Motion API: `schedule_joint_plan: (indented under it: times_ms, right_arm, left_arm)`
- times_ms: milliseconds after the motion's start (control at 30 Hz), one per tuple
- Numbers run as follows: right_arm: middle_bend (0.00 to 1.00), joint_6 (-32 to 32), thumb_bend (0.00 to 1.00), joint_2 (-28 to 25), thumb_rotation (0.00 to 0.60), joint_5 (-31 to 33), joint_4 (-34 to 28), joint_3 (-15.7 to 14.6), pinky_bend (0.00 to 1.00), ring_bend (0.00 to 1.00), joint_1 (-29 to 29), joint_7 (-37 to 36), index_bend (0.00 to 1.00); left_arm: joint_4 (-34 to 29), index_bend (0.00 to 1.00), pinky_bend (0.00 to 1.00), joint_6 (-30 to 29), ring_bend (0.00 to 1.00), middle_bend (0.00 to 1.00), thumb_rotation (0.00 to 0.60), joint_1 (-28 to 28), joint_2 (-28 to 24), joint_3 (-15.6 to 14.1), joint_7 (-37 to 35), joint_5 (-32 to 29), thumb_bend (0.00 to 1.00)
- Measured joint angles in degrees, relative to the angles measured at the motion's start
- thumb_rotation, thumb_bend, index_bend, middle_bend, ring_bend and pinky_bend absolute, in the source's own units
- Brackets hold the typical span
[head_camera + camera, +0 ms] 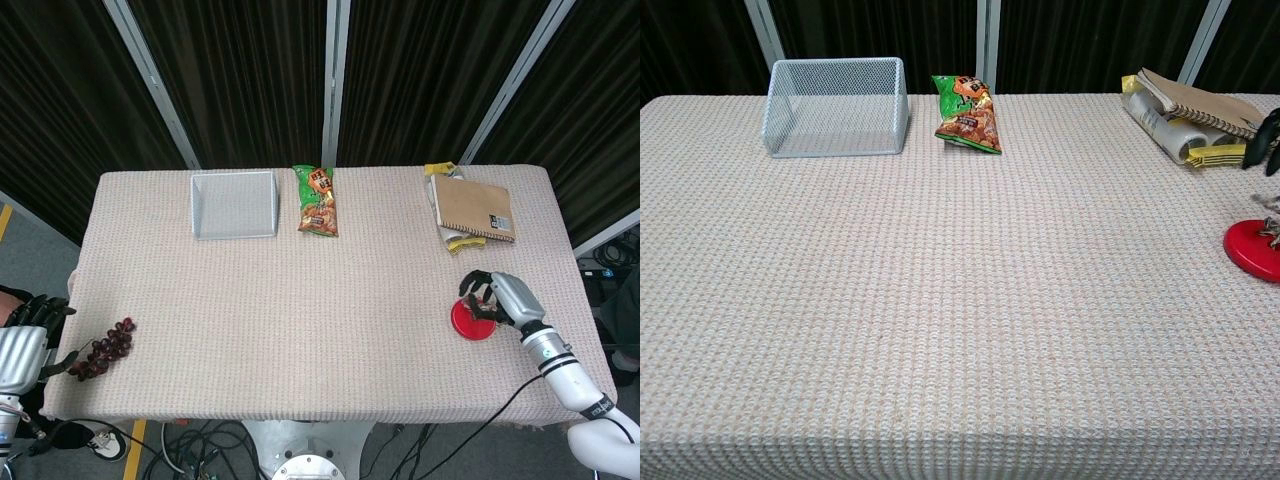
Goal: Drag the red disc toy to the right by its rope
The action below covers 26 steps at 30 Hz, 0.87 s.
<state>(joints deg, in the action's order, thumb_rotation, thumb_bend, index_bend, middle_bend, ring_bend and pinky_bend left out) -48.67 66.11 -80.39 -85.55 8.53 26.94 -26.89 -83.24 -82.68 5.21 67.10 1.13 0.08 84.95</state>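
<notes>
currently the red disc toy point(470, 319) is lying flat on the counter point(300, 300), toward its right side and in front of the spiral notebook point(473, 207). the right hand point(494, 298) is being held directly over the disc's right half, with dark fingers point(472, 287) curled downward above the rope point(487, 311), which is seen bunched on the disc's top. whether the rope is actually being pinched cannot be told, since the fingers are covering it. in the chest view only a slice of the disc point(1254, 248) is showing at the right edge, with a bit of rope point(1270, 232) on it and dark fingertips point(1270, 135) hanging above, apart from the red surface.

the left hand point(22, 345) is being kept off the counter's left edge, low, with its dark fingers spread and nothing between them. a bunch of dark grapes point(103, 349) is lying just beside it, near the front left corner.

along the far edge, a wire mesh basket point(234, 205) is standing at the left, a green snack bag point(317, 201) is lying beside it at the middle, and the notebook is resting on a rolled paper and a yellow item point(1200, 147) at the right. the counter is covered with a woven beige cloth.
</notes>
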Motion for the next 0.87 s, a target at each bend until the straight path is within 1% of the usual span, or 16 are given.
schedule_joint_plan:
  times_ms: [100, 233, 433, 533, 667, 767, 867]
  right_arm:
    - [0.00, -0.3, 0.00, 0.3, 0.600, -1.1, -0.1, -1.0, 0.00, 0.00, 0.8, 6.6, 0.00]
    - [0.00, -3.2, 0.00, 0.7, 0.600, -1.6, -1.2, -1.6, 0.00, 0.00, 1.1, 14.6, 0.00]
    - [0.00, -10.9, 0.00, -0.3, 0.600, -2.6, -4.2, -2.0, 0.00, 0.00, -0.8, 19.8, 0.00]
    - [0.00, -16.7, 0.00, -0.7, 0.600, -4.0, -4.7, -3.0, 0.00, 0.00, -3.5, 23.5, 0.00]
    - [0.00, -27.4, 0.01, -0.2, 0.600, -6.4, -3.9, -5.3, 0.00, 0.00, -9.9, 28.4, 0.00]
    - [0.00, -34.9, 0.01, 0.7, 0.600, -8.2, -1.8, -7.5, 0.00, 0.00, -15.5, 29.9, 0.00]
    - [0.00, -39.4, 0.02, 1.8, 0.600, -9.7, 1.7, -9.5, 0.00, 0.00, -19.7, 30.3, 0.00]
  left_arm:
    - [0.2, 0.30, 0.18, -0.3, 0.10, 0.18, 0.600, -0.1, 0.0, 0.0, -0.2, 0.1, 0.19]
    - [0.1, 0.30, 0.18, -0.6, 0.10, 0.17, 0.600, -0.2, -0.2, 0.1, -0.3, 0.2, 0.19]
    - [-0.3, 0.30, 0.19, -1.1, 0.10, 0.18, 0.600, -0.2, -0.3, 0.4, 0.0, 0.4, 0.19]
    - [-0.5, 0.30, 0.19, -1.4, 0.10, 0.17, 0.600, -0.1, -0.3, 0.5, 0.1, 0.6, 0.19]
    - [-0.9, 0.29, 0.18, -1.5, 0.10, 0.17, 0.600, 0.1, -0.3, 0.6, 0.3, 0.9, 0.19]
    - [-1.5, 0.29, 0.18, -1.6, 0.10, 0.17, 0.600, 0.3, -0.6, 0.7, 0.7, 1.2, 0.19]
    - [-1.8, 0.29, 0.18, -1.7, 0.10, 0.17, 0.600, 0.4, -0.7, 0.8, 1.2, 1.2, 0.19]
